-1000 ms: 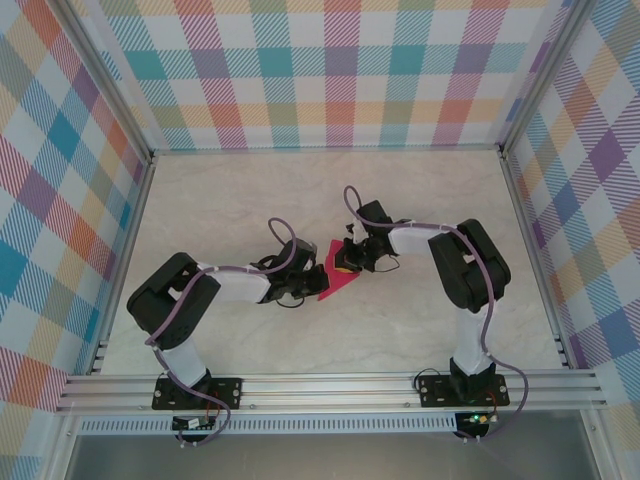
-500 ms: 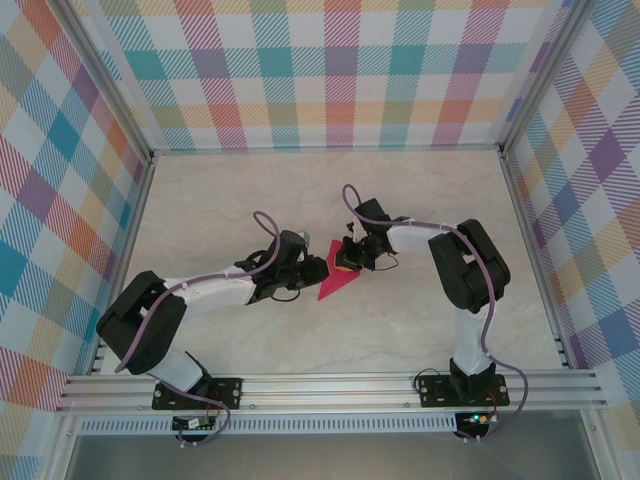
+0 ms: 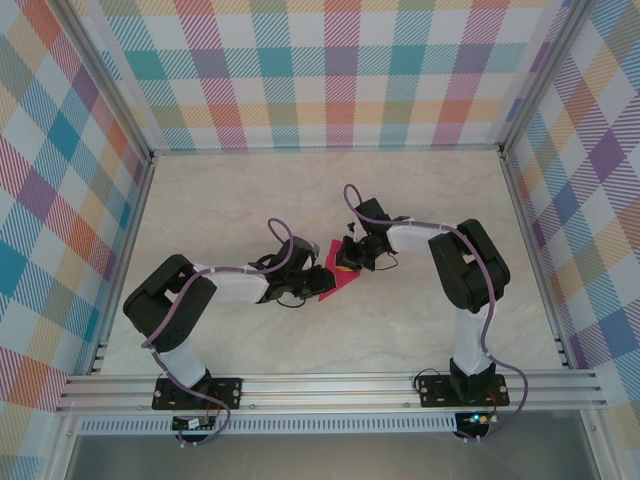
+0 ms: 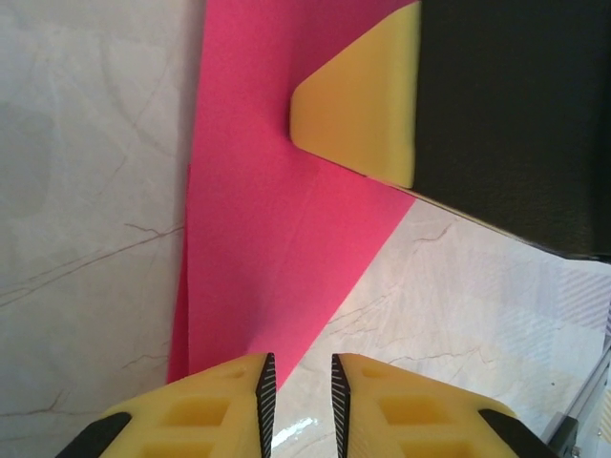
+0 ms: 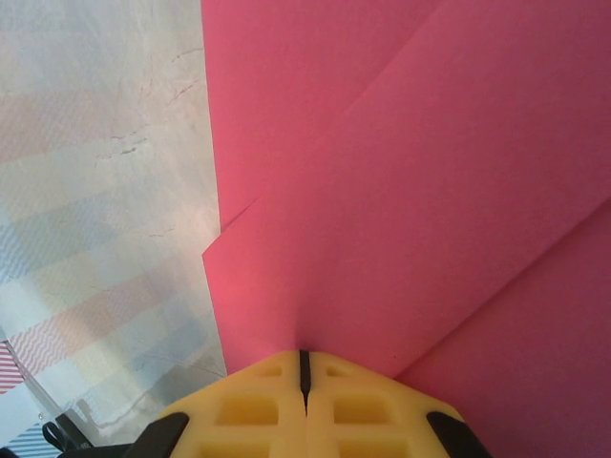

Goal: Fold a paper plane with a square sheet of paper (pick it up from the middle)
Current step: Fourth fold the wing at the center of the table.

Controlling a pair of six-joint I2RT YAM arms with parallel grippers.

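The pink-red sheet of paper [image 3: 337, 281] lies on the table's middle, folded into a flat pointed wedge with overlapping flaps [image 5: 401, 181]. My right gripper [image 3: 350, 258] is at its far end. Its jaws [image 5: 305, 361] are shut and pressed onto the paper, and one yellow finger [image 4: 368, 100] rests flat on the top layer. My left gripper [image 3: 306, 284] is at the paper's left side, low over the table. Its fingertips [image 4: 296, 370] stand slightly apart at the paper's slanted edge [image 4: 277, 248]. Bare table shows in the gap, with nothing held.
The pale marble-patterned table [image 3: 250, 200] is boxed in by plaid walls on three sides, with metal frame posts [image 3: 110, 90] at the corners. An aluminium rail [image 3: 330, 385] carrying both arm bases runs along the near edge.
The left arm reached farther out, then drew back to about where it began. Its jaws went from shut to slightly apart. The right gripper and the paper have stayed put.
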